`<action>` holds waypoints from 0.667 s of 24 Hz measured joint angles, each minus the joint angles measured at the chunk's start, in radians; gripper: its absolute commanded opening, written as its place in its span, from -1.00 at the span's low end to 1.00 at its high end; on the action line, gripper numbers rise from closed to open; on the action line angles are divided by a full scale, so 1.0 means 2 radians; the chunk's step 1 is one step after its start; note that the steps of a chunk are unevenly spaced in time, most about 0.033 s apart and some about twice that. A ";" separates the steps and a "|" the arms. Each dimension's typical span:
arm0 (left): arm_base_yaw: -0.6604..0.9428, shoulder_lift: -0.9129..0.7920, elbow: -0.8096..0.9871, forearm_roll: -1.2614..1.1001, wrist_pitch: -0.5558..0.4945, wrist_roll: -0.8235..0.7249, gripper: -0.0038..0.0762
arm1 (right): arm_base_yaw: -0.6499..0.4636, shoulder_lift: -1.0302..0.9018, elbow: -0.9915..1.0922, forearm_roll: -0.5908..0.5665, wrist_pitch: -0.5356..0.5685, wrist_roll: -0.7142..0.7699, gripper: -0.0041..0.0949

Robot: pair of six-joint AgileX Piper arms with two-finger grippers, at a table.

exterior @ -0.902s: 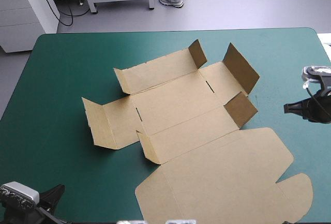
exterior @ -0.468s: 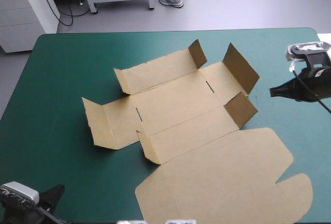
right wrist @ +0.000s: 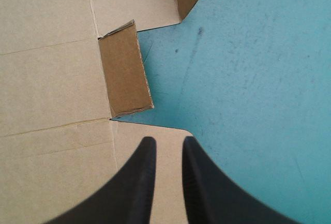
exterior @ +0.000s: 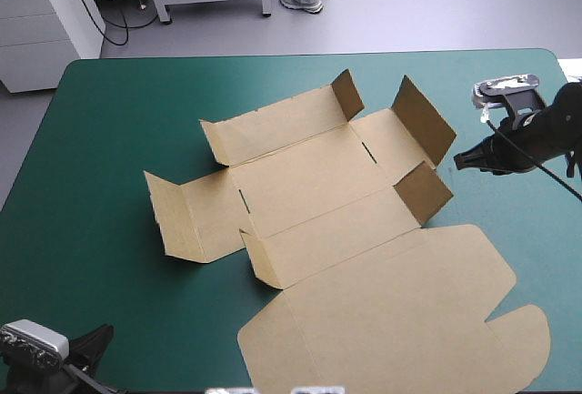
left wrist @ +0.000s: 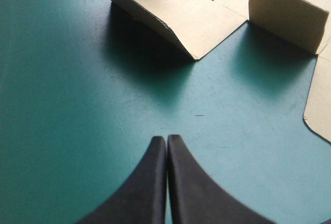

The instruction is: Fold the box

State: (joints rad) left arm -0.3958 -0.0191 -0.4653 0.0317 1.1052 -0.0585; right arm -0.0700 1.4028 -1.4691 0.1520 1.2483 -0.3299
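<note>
The brown box point(exterior: 309, 185) lies open in the middle of the teal-green table, its base flat, its side walls and small corner flaps partly raised, and its big lid panel point(exterior: 400, 321) flat toward the near edge. My right gripper point(exterior: 459, 161) hovers just right of the box's raised right end flap point(exterior: 423, 119). In the right wrist view its fingertips point(right wrist: 169, 141) stand a narrow gap apart with nothing between them, over the lid's corner point(right wrist: 155, 131), with a small raised flap point(right wrist: 124, 71) ahead. My left gripper point(left wrist: 166, 138) is shut over bare cover near the front left corner point(exterior: 98, 338), the box's left flap point(left wrist: 170, 17) ahead.
Bare teal-green cover point(exterior: 109, 139) surrounds the box on the left, far and right sides. The lid's rounded tab point(exterior: 523, 330) reaches close to the near right edge. The table's right edge point(exterior: 568, 80) is just behind my right arm.
My right gripper has moved in from the table's right edge toward the box's right end flap, and a little farther from the near edge. The left gripper and the box have not moved.
</note>
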 measured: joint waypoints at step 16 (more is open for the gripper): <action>0.000 0.000 0.001 0.000 0.000 0.000 -0.92 | 0.000 0.085 -0.004 0.062 -0.005 -0.083 0.18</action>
State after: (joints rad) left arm -0.3958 -0.0191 -0.4641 0.0317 1.1052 -0.0585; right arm -0.0700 1.5728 -1.4775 0.2757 1.2381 -0.4952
